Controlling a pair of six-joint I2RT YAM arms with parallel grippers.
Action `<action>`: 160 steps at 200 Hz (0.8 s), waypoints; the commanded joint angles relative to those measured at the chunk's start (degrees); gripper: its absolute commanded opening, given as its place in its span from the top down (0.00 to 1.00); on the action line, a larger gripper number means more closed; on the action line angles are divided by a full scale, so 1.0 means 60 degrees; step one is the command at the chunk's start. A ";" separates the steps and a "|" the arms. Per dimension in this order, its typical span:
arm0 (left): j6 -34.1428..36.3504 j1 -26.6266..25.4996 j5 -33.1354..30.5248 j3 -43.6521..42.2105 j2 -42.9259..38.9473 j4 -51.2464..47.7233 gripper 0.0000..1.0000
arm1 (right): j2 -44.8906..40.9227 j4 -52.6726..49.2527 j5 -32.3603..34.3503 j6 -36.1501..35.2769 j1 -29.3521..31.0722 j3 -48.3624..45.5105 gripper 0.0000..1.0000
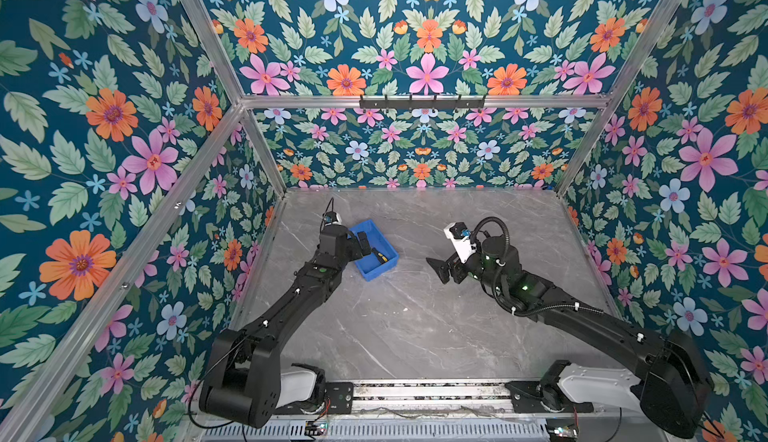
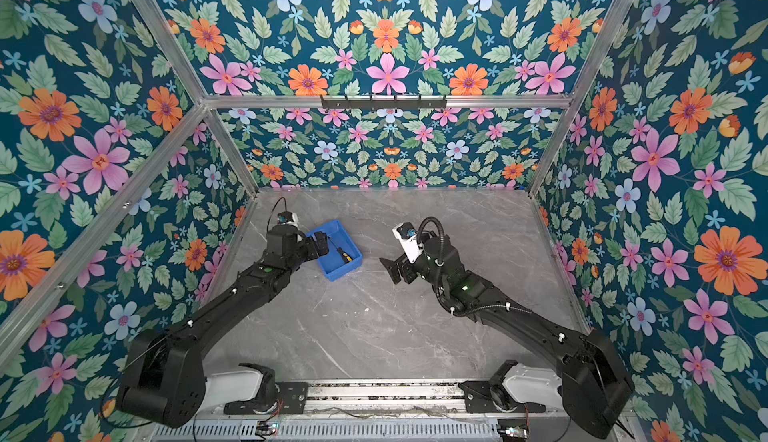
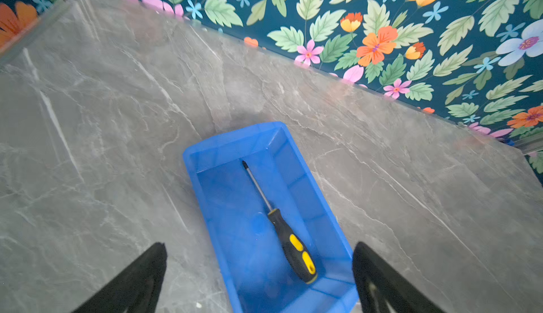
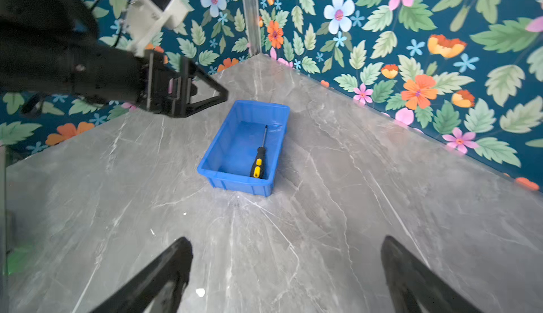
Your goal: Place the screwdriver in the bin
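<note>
Black fingers of the left hand frame the left wrist view, spread wide with nothing held between them. Under the gap lies the near end of the bin. Inside it the screwdriver lies flat on the blue floor, close along the right long wall. Its yellow-and-black handle is toward the near corner and its tip points to the far end, all of it within the rim.

By my reading the placing is done, and what remains is getting the left hand away cleanly. In both top views it hangs over the bin's left side; how far above the rim I cannot tell. The safe way out is to rise first, until the fingertips are plainly above the rim, and only then draw back toward the arm's base. A sideways pull too low could catch the low wall and drag or tip what looks like a light plastic tray.

The right hand is also open and empty. It hovers over the desk to the right of the bin and well apart from it, so it is not in the way. Room is tightest at the back, where the flowered wall and the desk's back edge run near the bin. The middle and near half of the desk are bare, giving both arms free space to retreat
</note>
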 commanded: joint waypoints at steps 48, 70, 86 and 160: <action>0.2283 0.0119 -0.1775 -0.2811 -0.0891 0.4210 0.00 | -0.1964 0.0521 0.0660 0.0882 -0.2337 -0.1761 0.01; 0.2293 0.0428 -0.2094 -0.3193 -0.0852 0.4600 0.00 | -0.2501 0.0390 0.0662 0.0859 -0.3346 -0.2290 0.01; 0.2339 0.0707 -0.1986 -0.3117 -0.0742 0.4605 0.00 | -0.2746 0.0383 0.0802 0.0777 -0.3936 -0.2656 0.01; 0.3346 0.1557 -0.1915 -0.4378 -0.0005 0.7060 0.01 | -0.2837 0.1872 0.0322 0.0956 -0.6838 -0.4618 0.01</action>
